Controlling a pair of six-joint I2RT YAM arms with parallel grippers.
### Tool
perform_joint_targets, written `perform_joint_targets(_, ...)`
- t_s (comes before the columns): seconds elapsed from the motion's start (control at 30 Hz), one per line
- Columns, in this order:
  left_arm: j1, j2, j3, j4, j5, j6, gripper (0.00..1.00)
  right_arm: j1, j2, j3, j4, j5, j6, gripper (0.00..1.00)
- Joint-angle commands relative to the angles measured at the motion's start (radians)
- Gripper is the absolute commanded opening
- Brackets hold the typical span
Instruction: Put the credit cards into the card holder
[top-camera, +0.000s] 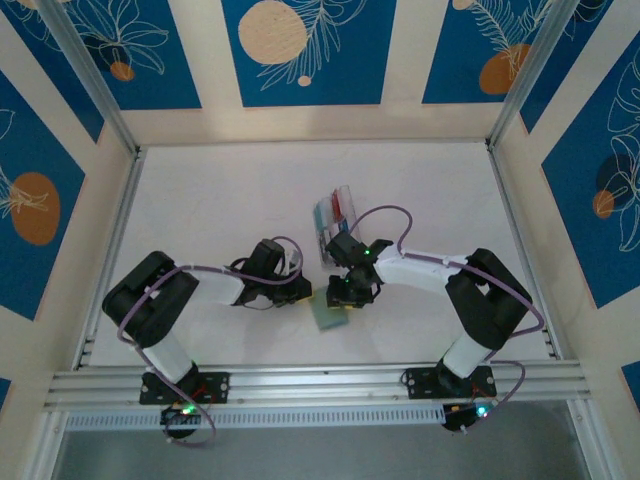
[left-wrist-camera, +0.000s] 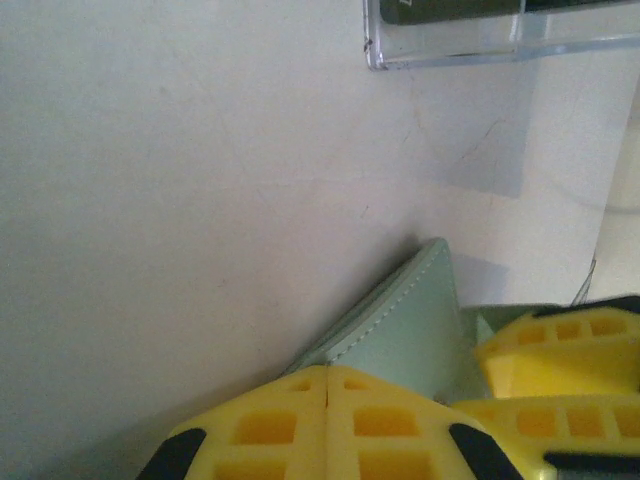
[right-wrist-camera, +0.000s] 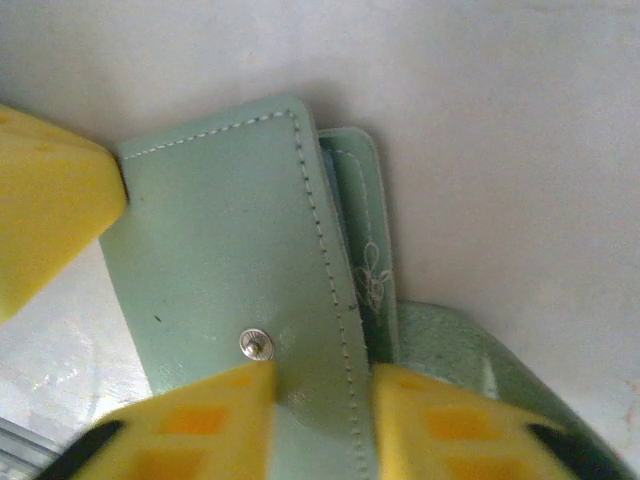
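Note:
The sage-green card holder (top-camera: 328, 316) lies on the white table between the two arms. In the right wrist view it (right-wrist-camera: 210, 240) lies flat with its flap and metal snap (right-wrist-camera: 256, 343) facing up. My right gripper (right-wrist-camera: 322, 400) is down on it, jaws a little apart, with the flap's stitched edge lying flat between the fingers. My left gripper (left-wrist-camera: 328, 385) is shut, its tips against the holder's edge (left-wrist-camera: 410, 320); one of its fingers (right-wrist-camera: 45, 200) touches the holder's corner. Red and teal-blue credit cards (top-camera: 331, 211) stand in a clear box.
The clear plastic box (left-wrist-camera: 470, 45) sits just beyond the holder, close to the right arm's wrist (top-camera: 352, 250). Aluminium rails (top-camera: 320, 380) frame the table at the near edge and along both sides. Open white table (top-camera: 220, 200) stretches to the back left.

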Motion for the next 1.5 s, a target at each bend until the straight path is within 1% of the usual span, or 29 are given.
perform_joint_targets(0.0,-0.020,0.060,-0.026,-0.101,-0.064,0.017,0.00,0.014,-0.042,0.021,-0.001,-0.014,-0.004,0.15)
perform_joint_targets(0.07,-0.023,0.056,-0.016,-0.110,-0.061,0.024,0.00,0.014,-0.065,0.026,-0.029,0.016,-0.008,0.01)
perform_joint_targets(0.1,-0.023,0.050,-0.009,-0.115,-0.057,0.028,0.00,0.013,-0.077,0.029,-0.042,0.032,-0.010,0.00)
perform_joint_targets(0.13,-0.023,0.042,0.000,-0.125,-0.049,0.033,0.00,0.014,-0.088,0.032,-0.061,0.052,-0.013,0.00)
perform_joint_targets(0.2,-0.023,0.019,0.014,-0.145,-0.040,0.043,0.09,0.016,-0.106,0.042,-0.108,0.106,-0.013,0.00)
perform_joint_targets(0.27,-0.023,-0.013,0.030,-0.175,-0.036,0.054,0.21,0.020,-0.115,0.063,-0.187,0.185,-0.007,0.00)
perform_joint_targets(0.33,-0.024,-0.038,0.043,-0.199,-0.033,0.059,0.27,0.039,-0.115,0.084,-0.256,0.268,0.004,0.00)
perform_joint_targets(0.43,-0.022,-0.060,0.046,-0.214,-0.022,0.054,0.36,0.078,-0.103,0.113,-0.326,0.353,0.037,0.00)
perform_joint_targets(0.6,-0.008,-0.114,0.014,-0.236,-0.038,0.029,0.40,0.167,-0.060,0.183,-0.449,0.515,0.148,0.00)
perform_joint_targets(0.77,0.030,-0.176,-0.021,-0.308,-0.074,0.022,0.38,0.264,0.043,0.289,-0.482,0.574,0.180,0.00)
perform_joint_targets(0.9,0.049,-0.242,-0.016,-0.431,-0.138,0.046,0.35,0.306,0.133,0.363,-0.446,0.529,0.147,0.00)
perform_joint_targets(0.97,0.063,-0.270,-0.018,-0.474,-0.159,0.046,0.31,0.322,0.167,0.394,-0.433,0.512,0.138,0.00)
perform_joint_targets(1.03,0.084,-0.290,-0.029,-0.501,-0.167,0.039,0.25,0.336,0.206,0.431,-0.443,0.521,0.142,0.01)
perform_joint_targets(1.13,0.109,-0.301,-0.049,-0.504,-0.152,0.032,0.18,0.351,0.254,0.484,-0.534,0.605,0.198,0.00)
perform_joint_targets(1.23,0.114,-0.303,-0.060,-0.490,-0.139,0.033,0.17,0.339,0.250,0.473,-0.614,0.675,0.262,0.00)
perform_joint_targets(1.33,0.116,-0.299,-0.058,-0.489,-0.138,0.043,0.17,0.317,0.213,0.443,-0.707,0.753,0.331,0.00)
perform_joint_targets(1.47,0.116,-0.279,-0.052,-0.486,-0.137,0.053,0.16,0.314,0.201,0.458,-0.841,0.836,0.408,0.00)
